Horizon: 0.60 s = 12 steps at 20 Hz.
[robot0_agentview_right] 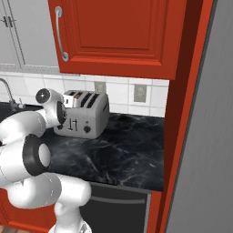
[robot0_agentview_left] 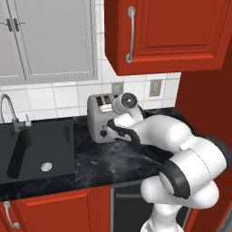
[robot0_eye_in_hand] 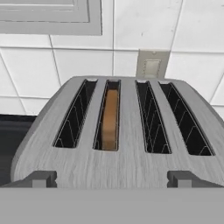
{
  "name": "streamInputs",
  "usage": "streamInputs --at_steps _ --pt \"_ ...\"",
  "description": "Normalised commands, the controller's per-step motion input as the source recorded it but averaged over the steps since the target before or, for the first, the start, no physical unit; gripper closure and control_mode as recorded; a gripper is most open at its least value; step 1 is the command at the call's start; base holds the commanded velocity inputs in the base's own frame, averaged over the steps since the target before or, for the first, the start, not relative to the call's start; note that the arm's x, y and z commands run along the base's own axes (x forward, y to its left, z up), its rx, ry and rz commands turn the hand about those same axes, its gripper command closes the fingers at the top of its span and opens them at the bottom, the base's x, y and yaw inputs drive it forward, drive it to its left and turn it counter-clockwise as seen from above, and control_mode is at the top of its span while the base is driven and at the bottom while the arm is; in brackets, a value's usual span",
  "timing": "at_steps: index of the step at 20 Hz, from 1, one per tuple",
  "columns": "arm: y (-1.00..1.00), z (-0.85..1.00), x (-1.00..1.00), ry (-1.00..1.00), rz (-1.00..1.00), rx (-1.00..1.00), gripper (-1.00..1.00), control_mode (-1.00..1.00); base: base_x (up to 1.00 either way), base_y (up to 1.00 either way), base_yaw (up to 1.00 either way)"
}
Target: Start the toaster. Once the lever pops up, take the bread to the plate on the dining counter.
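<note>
The silver-grey toaster (robot0_agentview_left: 100,121) (robot0_agentview_right: 86,118) (robot0_eye_in_hand: 122,162) stands on the black worktop against the tiled wall. The bread (robot0_eye_in_hand: 110,118), a brown slice, sits low in the second slot from the left in the hand view. My gripper (robot0_eye_in_hand: 113,179) hovers just above the toaster's front edge, looking down along its top. It is open, with the fingertips (robot0_eye_in_hand: 43,178) far apart and nothing between them. From the base views my white hand (robot0_agentview_left: 125,104) (robot0_agentview_right: 51,105) covers the toaster's front side. The plate and the dining counter are out of view.
A black sink (robot0_agentview_left: 38,149) with a faucet (robot0_agentview_left: 8,108) lies left of the toaster. A red wall cabinet (robot0_agentview_left: 167,31) hangs above it. A tall red panel (robot0_agentview_right: 182,118) bounds the worktop (robot0_agentview_right: 123,150) on the right. Wall outlets (robot0_agentview_left: 155,87) sit behind.
</note>
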Motion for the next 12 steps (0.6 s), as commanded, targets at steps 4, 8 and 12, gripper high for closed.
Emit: streamInputs --at_steps 4,8,12 --pt "0.12 0.0 0.11 0.0 -0.01 0.0 -1.0 -1.0 0.0 0.0 0.0" --pt "0.03 0.01 0.13 0.0 0.0 0.0 -1.0 -1.0 0.0 0.0 0.0" --pt "0.0 0.0 0.14 0.0 0.0 0.0 -1.0 -1.0 0.0 0.0 0.0"
